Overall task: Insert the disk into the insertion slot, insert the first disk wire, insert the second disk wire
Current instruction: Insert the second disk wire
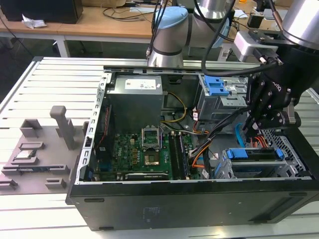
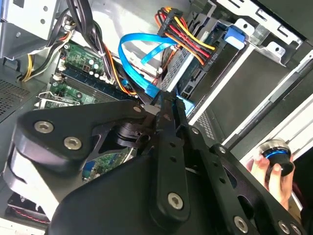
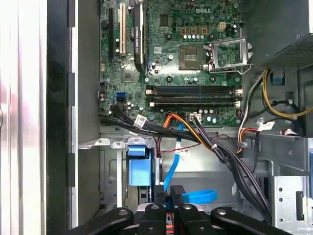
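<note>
The disk [image 1: 254, 160], in its blue carrier, lies inside the insertion slot [image 1: 293, 152], a low grey perforated cage at the exterior view's right. The first disk wire [image 2: 188, 39], red, orange and black, ends in a black plug that sits against the disk's end. My gripper [image 1: 253, 128] hangs just above that end. Its fingers [image 2: 164, 115] are shut on the plug end of the second disk wire [image 2: 131, 56], a light-blue flat cable that loops back toward the motherboard. In the first wrist view the blue cable [image 3: 172, 166] runs down between the fingertips [image 3: 160, 195].
The taller grey cage with a blue latch [image 1: 217, 87] stands behind the gripper. Black cable bundles [image 3: 215, 149] cross the case beside the motherboard [image 1: 144, 152]. A person's hand [image 2: 271, 171] holds a round knob outside the case. Grey fixtures [image 1: 35, 149] lie at the exterior view's left.
</note>
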